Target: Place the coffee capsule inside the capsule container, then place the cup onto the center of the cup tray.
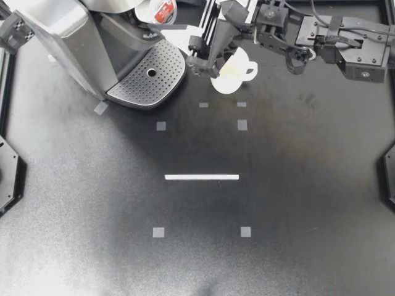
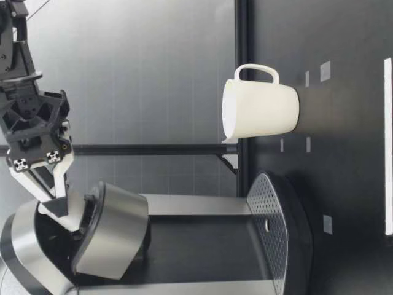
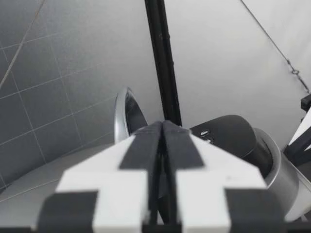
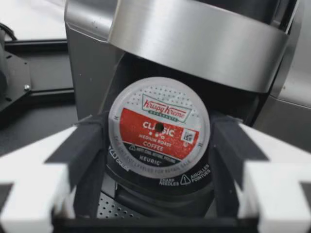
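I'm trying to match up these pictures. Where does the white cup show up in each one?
Top view: the white cup stands beside the coffee machine, partly under my right arm.
Low view: the cup is upright on the table, beside the machine.
Left wrist view: not in it.
Right wrist view: not in it.
Shared landmark: the coffee machine shows in all four views.

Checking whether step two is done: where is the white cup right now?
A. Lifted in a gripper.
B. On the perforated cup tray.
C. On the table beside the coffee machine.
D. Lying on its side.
C: the cup stands upright on the table, beside the cup tray rather than on it.
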Robot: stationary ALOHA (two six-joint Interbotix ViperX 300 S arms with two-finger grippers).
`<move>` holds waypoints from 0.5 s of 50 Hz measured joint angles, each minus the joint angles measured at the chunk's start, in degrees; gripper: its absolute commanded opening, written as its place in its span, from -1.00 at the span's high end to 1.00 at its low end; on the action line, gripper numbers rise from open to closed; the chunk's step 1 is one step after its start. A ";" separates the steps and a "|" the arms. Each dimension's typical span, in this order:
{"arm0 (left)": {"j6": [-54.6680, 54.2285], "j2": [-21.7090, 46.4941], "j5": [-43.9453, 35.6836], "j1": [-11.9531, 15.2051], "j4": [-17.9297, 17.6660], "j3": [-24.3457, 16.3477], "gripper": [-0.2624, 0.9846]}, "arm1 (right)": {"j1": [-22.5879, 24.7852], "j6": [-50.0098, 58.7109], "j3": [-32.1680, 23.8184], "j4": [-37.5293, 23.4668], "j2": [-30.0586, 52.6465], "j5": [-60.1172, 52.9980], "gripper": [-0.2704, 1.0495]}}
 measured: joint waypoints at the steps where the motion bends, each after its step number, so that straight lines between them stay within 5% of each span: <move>1: 0.00 -0.09 0.00 0.00 0.00 0.09 0.47 | 0.00 0.00 0.00 0.00 0.00 0.00 -0.29; 19: 0.00 -0.09 0.00 0.00 0.00 0.09 0.47 | 0.00 0.00 -1.41 0.00 0.09 0.26 -0.33; 25: 0.00 -0.09 0.00 0.00 0.00 0.00 0.47 | 0.00 -0.26 -2.37 0.00 0.62 0.26 -0.47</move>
